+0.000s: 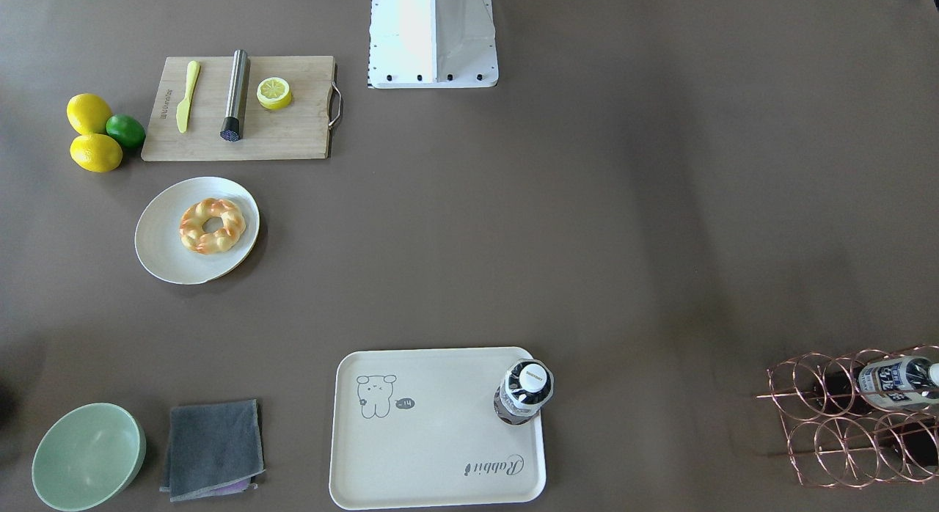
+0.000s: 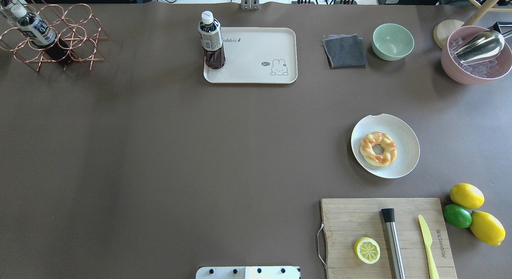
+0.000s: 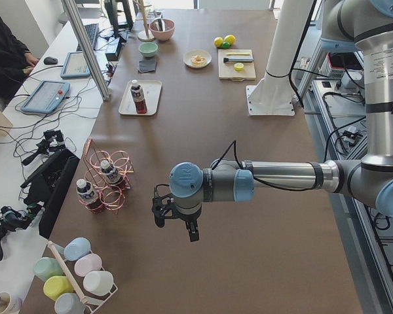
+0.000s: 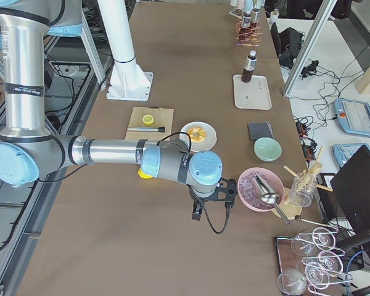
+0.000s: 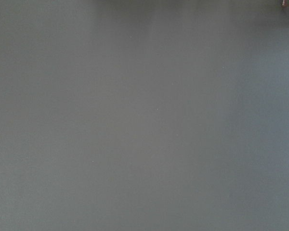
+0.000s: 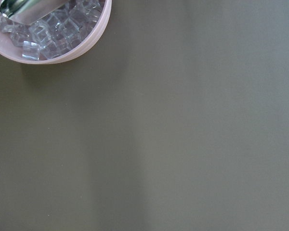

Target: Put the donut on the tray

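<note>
**A:** Across the table, facing the robot: where to find the donut point(image 1: 212, 225)?

**B:** Flat on the round plate point(image 1: 158, 259), just beside the cutting board point(image 1: 293, 130) and well apart from the tray point(image 1: 433, 439). No gripper in sight.

**A:** And from overhead?

**B:** On the plate at right, with the tray along the far edge and a bottle point(image 2: 212, 43) upright on one corner. Best to pinch one side of the ring through the hole, lift straight, then set down on the bare half, away from the bottle.

**A:** From the left end?

**B:** Shows the left gripper point(image 3: 175, 222) low over bare brown tabletop point(image 3: 262, 261), far from the donut. Fingers spread apart. Cluttered side desk point(image 3: 13, 137) alongside.

**A:** From the right end?

**B:** Shows the right gripper point(image 4: 213, 206) near the pink ice bowl point(image 4: 245, 185), closer to the plate. Impossible to tell whether spread or pressed together.

**A:** Wrist cameras?

**B:** Nothing but smooth matte covering, plus the ice bowl at one corner on the right.
</note>
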Robot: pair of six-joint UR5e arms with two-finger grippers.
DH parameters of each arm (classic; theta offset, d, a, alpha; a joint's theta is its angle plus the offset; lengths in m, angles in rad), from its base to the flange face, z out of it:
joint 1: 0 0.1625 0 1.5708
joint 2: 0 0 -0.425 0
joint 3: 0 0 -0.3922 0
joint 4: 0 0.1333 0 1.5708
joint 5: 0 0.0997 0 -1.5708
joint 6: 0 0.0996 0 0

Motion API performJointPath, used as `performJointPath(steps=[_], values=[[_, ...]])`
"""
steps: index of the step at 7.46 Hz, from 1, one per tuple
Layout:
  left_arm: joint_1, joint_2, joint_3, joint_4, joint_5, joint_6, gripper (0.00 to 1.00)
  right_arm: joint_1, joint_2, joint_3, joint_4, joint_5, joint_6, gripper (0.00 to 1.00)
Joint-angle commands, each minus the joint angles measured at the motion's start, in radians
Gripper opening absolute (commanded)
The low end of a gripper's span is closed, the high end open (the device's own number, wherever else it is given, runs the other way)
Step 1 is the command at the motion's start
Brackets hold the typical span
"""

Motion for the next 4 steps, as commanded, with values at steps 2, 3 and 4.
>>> performJointPath(steps=[2, 3, 4], values=[[0.000, -0.017, 0.002, -0.003, 0.005, 0.006, 0.98, 0.000, -0.016, 0.000, 0.002, 0.002, 0.000, 1.00], [0.006, -0.017, -0.007, -0.005, 0.048, 0.007, 0.98, 0.000, -0.016, -0.003, 0.002, -0.001, 0.000, 1.00], [0.027, -0.017, -0.008, -0.005, 0.053, 0.009, 0.98, 0.000, -0.014, -0.003, 0.004, -0.001, 0.000, 1.00]])
